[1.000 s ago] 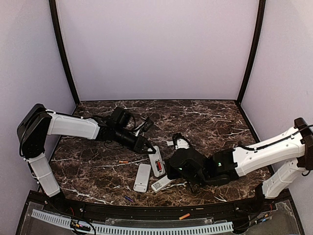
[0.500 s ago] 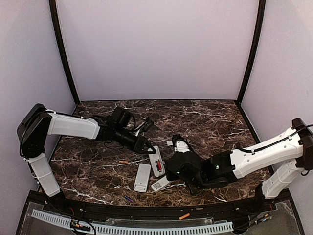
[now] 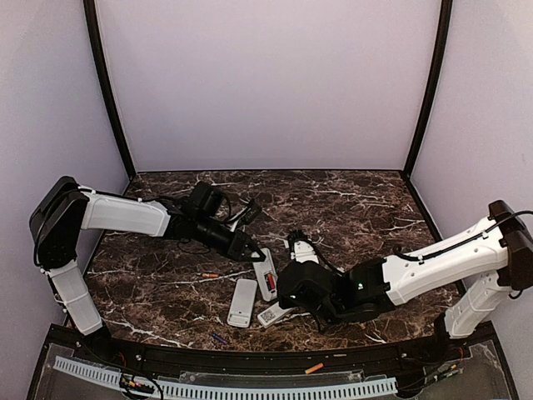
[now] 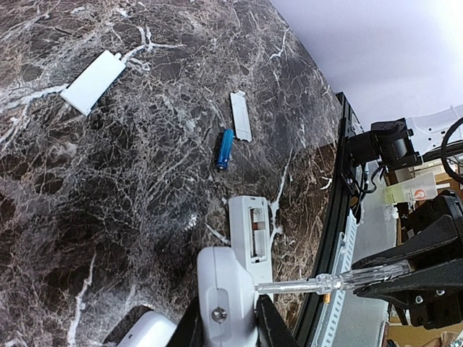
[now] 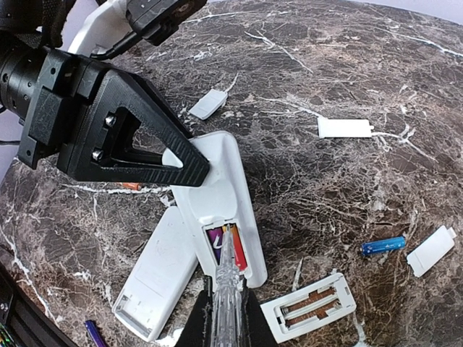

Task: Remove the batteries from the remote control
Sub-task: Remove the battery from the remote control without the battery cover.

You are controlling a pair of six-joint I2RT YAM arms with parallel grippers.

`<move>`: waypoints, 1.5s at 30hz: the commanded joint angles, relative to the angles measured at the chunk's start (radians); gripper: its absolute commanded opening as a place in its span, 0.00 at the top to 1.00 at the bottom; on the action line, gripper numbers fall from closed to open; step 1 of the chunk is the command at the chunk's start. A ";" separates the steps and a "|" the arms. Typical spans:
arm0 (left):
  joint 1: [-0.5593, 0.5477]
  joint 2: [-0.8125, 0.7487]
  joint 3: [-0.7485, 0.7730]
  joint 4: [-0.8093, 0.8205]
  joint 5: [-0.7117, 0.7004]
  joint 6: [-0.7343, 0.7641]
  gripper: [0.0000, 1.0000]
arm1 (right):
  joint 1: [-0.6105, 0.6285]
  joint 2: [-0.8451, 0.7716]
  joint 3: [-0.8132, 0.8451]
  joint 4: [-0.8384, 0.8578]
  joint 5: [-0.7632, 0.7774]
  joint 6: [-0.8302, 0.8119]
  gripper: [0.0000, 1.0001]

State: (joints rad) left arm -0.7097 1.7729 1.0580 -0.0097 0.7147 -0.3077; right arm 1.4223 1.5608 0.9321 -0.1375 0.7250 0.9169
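Observation:
The white remote control (image 5: 217,189) is held up off the table, its back showing, with its compartment open. A purple battery (image 5: 216,244) and a red-orange battery (image 5: 241,254) sit inside. My left gripper (image 4: 224,319) is shut on the remote's far end; its black finger (image 5: 145,148) shows in the right wrist view. My right gripper (image 5: 226,322) is shut on a clear-handled screwdriver (image 5: 228,285), whose tip rests in the compartment between the two batteries. In the top view my left gripper (image 3: 251,249) and right gripper (image 3: 287,292) meet over this remote (image 3: 266,275).
An empty open remote (image 5: 307,307) lies near right, and a closed one (image 5: 155,282) near left. Loose on the marble are a blue battery (image 5: 383,246), an orange battery (image 5: 130,186), a purple battery (image 5: 95,334) and white covers (image 5: 346,127) (image 5: 430,251) (image 5: 208,103).
My right arm has edged left toward the remote control with the screwdriver. The left arm and the remote have not moved.

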 commanded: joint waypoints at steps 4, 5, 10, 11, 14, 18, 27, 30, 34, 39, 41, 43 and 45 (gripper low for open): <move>-0.001 0.018 -0.001 -0.059 -0.060 0.027 1.00 | -0.005 0.071 0.114 -0.183 -0.042 0.069 1.00; -0.001 0.017 -0.001 -0.059 -0.062 0.026 1.00 | -0.007 0.077 0.132 -0.227 -0.052 0.091 1.00; 0.000 0.000 -0.009 -0.055 -0.090 0.027 1.00 | -0.017 0.098 0.197 -0.362 -0.143 0.137 1.00; 0.000 -0.002 -0.010 -0.055 -0.094 0.026 1.00 | -0.017 0.096 0.203 -0.378 -0.162 0.140 1.00; 0.000 -0.012 -0.013 -0.057 -0.116 0.027 1.00 | -0.020 0.085 0.221 -0.432 -0.205 0.154 1.00; 0.000 -0.016 -0.013 -0.065 -0.143 0.026 1.00 | -0.022 0.074 0.242 -0.508 -0.234 0.161 1.00; 0.000 -0.031 -0.014 -0.081 -0.205 0.025 1.00 | -0.030 0.055 0.251 -0.554 -0.276 0.165 1.00; 0.002 -0.036 -0.014 -0.086 -0.223 0.026 1.00 | -0.031 0.045 0.257 -0.577 -0.276 0.179 1.00; 0.011 -0.048 -0.013 -0.091 -0.245 0.025 1.00 | -0.030 0.028 0.261 -0.603 -0.274 0.201 1.00; 0.030 -0.063 -0.017 -0.087 -0.257 0.021 1.00 | -0.030 0.010 0.255 -0.621 -0.272 0.224 1.00; 0.033 -0.065 -0.018 -0.086 -0.258 0.020 1.00 | -0.030 0.009 0.256 -0.626 -0.273 0.225 1.00; 0.035 -0.066 -0.018 -0.085 -0.256 0.018 1.00 | -0.030 0.011 0.259 -0.634 -0.271 0.230 1.00; 0.036 -0.066 -0.019 -0.084 -0.254 0.018 1.00 | -0.030 0.007 0.259 -0.641 -0.264 0.236 1.00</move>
State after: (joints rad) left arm -0.6819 1.7199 1.0580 -0.0353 0.5476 -0.3202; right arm 1.3922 1.5776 1.1923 -0.7258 0.4633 1.1278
